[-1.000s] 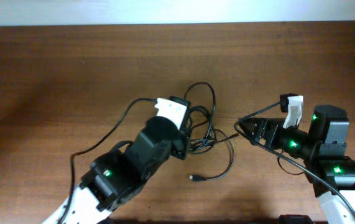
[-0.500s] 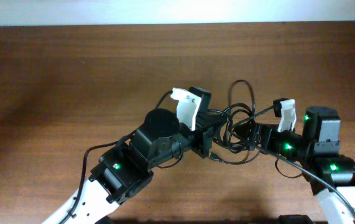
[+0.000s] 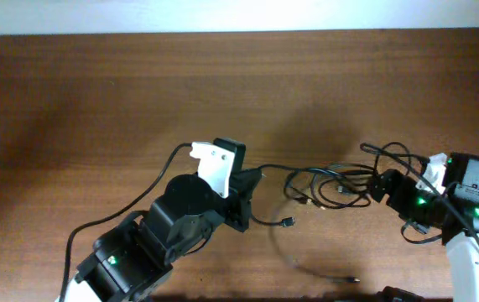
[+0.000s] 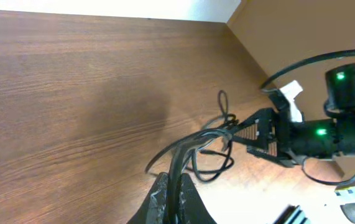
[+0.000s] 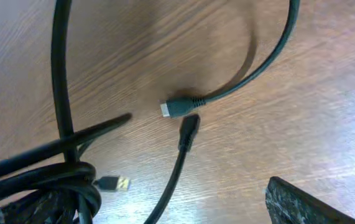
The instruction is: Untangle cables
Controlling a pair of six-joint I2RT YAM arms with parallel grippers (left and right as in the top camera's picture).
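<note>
Cables point(image 3: 340, 180) seemingly stretched left-to-right

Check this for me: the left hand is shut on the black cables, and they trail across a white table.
One thing is wrong: the table is brown wood, not white, as the overhead view shows. The left hand is shut on the black cables, and they trail across it.

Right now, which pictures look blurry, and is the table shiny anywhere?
Overhead: pale glare washes the table between the arms, and one cable strand low down is smeared. Left wrist: the cables nearest the lens are fuzzy. Right wrist: the plugs look sharp.
</note>
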